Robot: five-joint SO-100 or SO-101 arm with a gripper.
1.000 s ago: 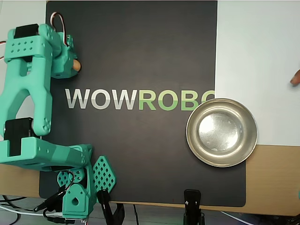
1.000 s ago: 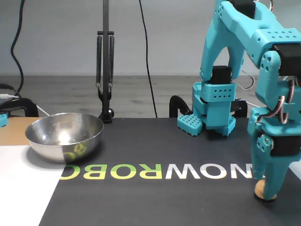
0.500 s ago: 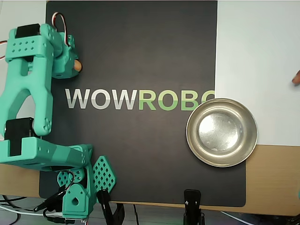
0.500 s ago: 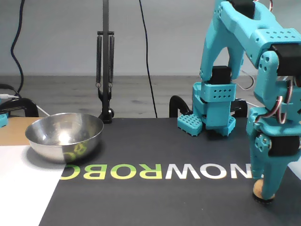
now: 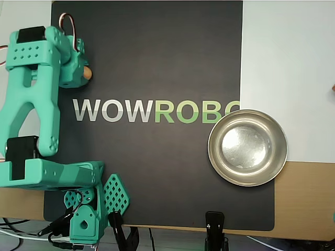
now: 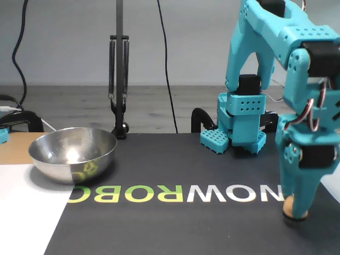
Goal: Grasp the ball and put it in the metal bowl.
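Observation:
The tan ball [image 5: 87,73] [image 6: 288,206] sits between the fingertips of my teal gripper [image 5: 82,73] [image 6: 294,210] at the far left of the black mat in the overhead view, above the letter W. The gripper points straight down and is shut on the ball, whose tan edge peeks out beside one finger just above the mat. The metal bowl [image 5: 247,115] [image 6: 73,154] stands empty at the mat's opposite side, at the right in the overhead view and at the left in the fixed view, far from the gripper.
The black mat [image 5: 157,63] carries large WOWROBO lettering [image 5: 152,110]. My arm's base [image 5: 84,209] [image 6: 241,119] is at one mat edge, with black clamps [image 5: 215,230] beside it. A white sheet [image 5: 288,63] lies under the bowl's far side. A lamp stand [image 6: 119,79] rises behind the bowl.
The gripper with the ball has risen slightly off the mat and shifted a little toward the bowl's side. The skin-coloured thing at the overhead view's right edge has nearly withdrawn.

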